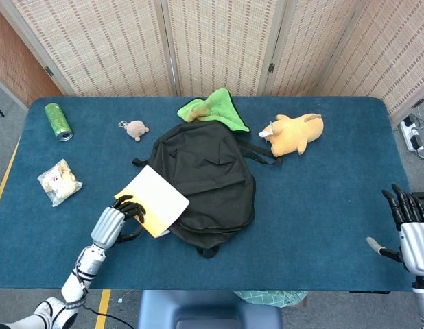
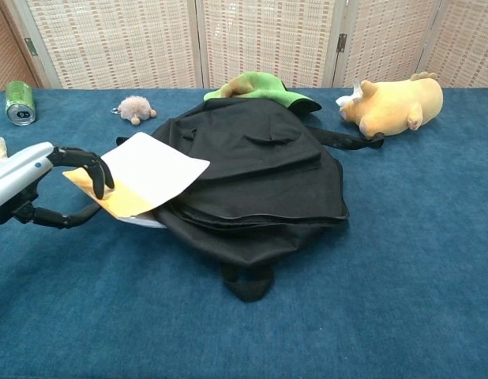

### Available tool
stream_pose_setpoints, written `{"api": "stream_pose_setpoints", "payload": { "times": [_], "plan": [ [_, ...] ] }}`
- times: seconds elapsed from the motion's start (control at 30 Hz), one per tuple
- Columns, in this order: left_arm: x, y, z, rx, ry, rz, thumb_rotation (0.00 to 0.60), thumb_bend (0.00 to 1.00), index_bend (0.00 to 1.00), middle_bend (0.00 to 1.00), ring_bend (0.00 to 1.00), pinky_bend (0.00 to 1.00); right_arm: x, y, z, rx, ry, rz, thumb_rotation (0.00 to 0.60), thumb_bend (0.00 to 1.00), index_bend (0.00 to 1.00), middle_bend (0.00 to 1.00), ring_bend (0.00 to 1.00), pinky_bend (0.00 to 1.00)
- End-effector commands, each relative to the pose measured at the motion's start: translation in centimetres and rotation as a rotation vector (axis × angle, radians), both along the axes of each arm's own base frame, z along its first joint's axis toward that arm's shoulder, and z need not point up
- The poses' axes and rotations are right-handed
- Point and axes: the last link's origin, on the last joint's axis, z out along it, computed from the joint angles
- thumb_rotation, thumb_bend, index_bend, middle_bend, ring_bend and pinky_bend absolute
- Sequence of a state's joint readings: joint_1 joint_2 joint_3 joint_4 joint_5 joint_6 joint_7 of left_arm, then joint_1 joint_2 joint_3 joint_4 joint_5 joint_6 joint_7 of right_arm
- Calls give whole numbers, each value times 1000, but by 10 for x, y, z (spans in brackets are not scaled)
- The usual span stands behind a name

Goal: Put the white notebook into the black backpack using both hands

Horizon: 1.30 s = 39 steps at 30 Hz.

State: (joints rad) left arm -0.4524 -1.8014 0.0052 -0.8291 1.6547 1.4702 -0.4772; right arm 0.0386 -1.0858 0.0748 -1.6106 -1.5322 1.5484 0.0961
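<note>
While chest view omits right hand [image 1: 412,233], head shows fingers [image 1: 403,203] apart.

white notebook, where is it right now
In both views the white notebook lies at the left edge of the black backpack, overlapping it, its outer end held by the left hand.

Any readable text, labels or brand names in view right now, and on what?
None can be read.
Green can: markings too small and blurred.
Snack bag: a reddish mark, illegible.
Notebook and backpack: no text visible.
</note>
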Motion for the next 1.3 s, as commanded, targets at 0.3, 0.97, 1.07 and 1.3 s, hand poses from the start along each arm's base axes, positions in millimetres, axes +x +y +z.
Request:
{"api": "stream_pose_setpoints", "payload": {
  "times": [0.3,0.97,1.07,1.3],
  "plan": [
    [-21,-15,23,72,-20,28,600,512,654,490,425,233,5,-1,-2,10,0,25,600,12,0,12,35,58],
    [-17,-28,83,305,-71,-65,600,538,690,638,562,283,21,-8,-17,87,-11,82,600,13,0,12,35,58],
    [-14,-26,87,320,-63,-77,600,538,689,642,564,283,20,-9,-18,90,-13,78,600,12,0,11,35,58],
    [-9,-19,97,372,-48,-87,600,538,691,652,569,285,19,-9,-18,89,-18,71,600,13,0,11,35,58]
  ]
}}
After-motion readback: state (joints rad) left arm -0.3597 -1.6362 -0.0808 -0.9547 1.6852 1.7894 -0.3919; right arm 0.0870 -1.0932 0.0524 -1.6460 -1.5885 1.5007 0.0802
